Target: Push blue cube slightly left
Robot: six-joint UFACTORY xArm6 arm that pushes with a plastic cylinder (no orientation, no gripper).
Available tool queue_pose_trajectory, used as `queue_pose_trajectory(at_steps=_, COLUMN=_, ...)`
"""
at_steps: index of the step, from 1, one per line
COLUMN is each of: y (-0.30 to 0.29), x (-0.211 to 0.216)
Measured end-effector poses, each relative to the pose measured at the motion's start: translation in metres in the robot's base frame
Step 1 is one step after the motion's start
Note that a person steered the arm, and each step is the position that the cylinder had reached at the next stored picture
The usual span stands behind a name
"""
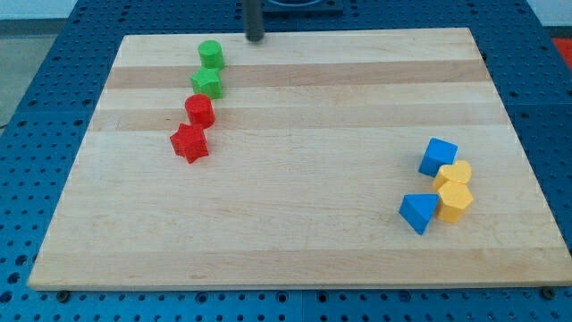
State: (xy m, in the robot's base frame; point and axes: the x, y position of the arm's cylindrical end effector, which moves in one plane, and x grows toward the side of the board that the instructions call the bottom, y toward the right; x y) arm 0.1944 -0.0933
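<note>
The blue cube (438, 156) sits at the view's right on the wooden board (295, 224), touching a yellow block (455, 174) just below it. My tip (256, 38) is at the top edge of the board, far up and to the left of the blue cube, not touching any block. It stands just right of the green cylinder (211, 54).
A second yellow block (454, 202) and a blue triangular block (418, 213) lie below the cube. At upper left, a slanted line runs down: a green star-like block (207, 84), a red cylinder-like block (199, 111), a red star-like block (190, 143).
</note>
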Motion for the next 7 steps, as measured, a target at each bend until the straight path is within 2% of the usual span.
queue_pose_trajectory(at_steps=1, y=0.001, x=0.0)
queue_pose_trajectory(at_steps=2, y=-0.012, x=0.032)
queue_pose_trajectory(at_steps=5, y=-0.018, x=0.023)
queue_pose_trajectory(at_steps=6, y=-0.035, x=0.023)
queue_pose_trajectory(at_steps=7, y=-0.062, x=0.084)
